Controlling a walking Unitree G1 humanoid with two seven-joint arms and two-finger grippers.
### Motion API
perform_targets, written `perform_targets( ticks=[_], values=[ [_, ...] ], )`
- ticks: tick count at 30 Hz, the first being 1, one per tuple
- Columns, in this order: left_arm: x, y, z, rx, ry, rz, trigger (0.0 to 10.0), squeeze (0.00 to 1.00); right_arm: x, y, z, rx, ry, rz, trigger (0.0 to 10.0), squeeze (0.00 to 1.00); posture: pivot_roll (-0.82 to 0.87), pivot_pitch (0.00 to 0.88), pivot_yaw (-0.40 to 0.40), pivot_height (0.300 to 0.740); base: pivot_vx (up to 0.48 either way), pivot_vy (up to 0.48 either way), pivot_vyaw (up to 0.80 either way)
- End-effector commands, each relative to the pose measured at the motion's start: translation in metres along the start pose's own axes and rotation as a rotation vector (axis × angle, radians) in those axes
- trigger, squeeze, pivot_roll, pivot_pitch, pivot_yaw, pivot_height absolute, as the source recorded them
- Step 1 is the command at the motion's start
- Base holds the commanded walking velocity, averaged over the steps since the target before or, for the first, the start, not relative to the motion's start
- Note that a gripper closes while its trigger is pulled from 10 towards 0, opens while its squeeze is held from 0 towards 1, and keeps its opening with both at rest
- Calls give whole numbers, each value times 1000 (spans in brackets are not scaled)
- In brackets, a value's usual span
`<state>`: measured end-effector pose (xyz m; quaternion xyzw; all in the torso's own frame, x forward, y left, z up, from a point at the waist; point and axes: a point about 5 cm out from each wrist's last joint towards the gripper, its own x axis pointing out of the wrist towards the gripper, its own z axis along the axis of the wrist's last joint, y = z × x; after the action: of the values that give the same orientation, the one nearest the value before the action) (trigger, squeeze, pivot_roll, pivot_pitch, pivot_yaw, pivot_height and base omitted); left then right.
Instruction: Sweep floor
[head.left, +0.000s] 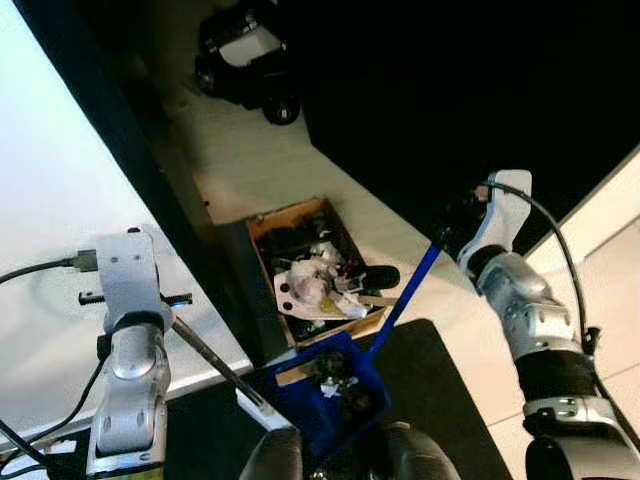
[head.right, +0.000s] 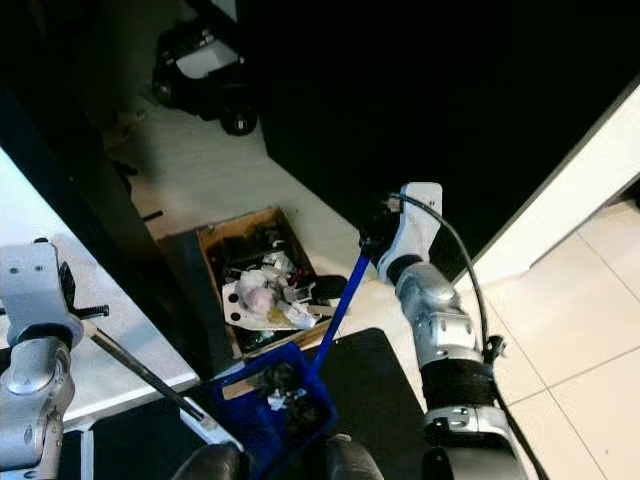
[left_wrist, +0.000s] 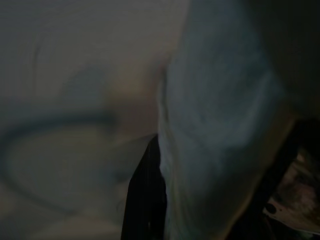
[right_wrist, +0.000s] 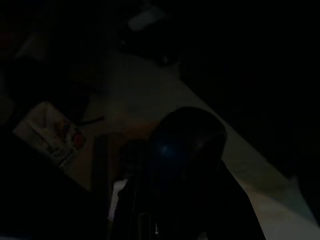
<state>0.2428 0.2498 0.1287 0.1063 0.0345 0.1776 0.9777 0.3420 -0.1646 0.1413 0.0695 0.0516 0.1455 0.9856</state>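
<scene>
Floor debris sits in the blue plastic dustpan (head.left: 335, 392), its long blue handle (head.left: 405, 300) pinched by the right gripper (head.left: 452, 228); tilting risks spillage. Left gripper (head.left: 135, 298) state: closed on a thin metal handle.

Silver arms (head.left: 128, 400); black cables (head.left: 560, 240) — white wrists.

One blue plastic dustpan (head.left: 330, 395); one open cardboard box of litter (head.left: 312, 268); one black toy car (head.left: 248, 62); one dark floor mat (head.left: 440, 400).

No readable text, label or number anywhere.
</scene>
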Motion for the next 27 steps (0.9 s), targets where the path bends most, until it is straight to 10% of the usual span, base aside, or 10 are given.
perform_targets(
  ticks=[1, 16, 27],
  values=[
    [-4, 2, -5, -5, 17, 1, 10000, 0, -8, -2, 11, 25, -44, 32, 10000, 0, 173, 102, -46, 740, 0, 0, 0],
    [-3, 3, -8, 28, 34, -42, 10000, 0, -69, 0, 52, -80, -57, 282, 10000, 0, 132, 123, -17, 740, 0, 0, 0],
    [2, -4, -5, 20, 30, -60, 10000, 0, -32, -21, 118, 134, -298, 42, 10000, 0, 134, 115, -10, 740, 0, 0, 0]
  ],
)
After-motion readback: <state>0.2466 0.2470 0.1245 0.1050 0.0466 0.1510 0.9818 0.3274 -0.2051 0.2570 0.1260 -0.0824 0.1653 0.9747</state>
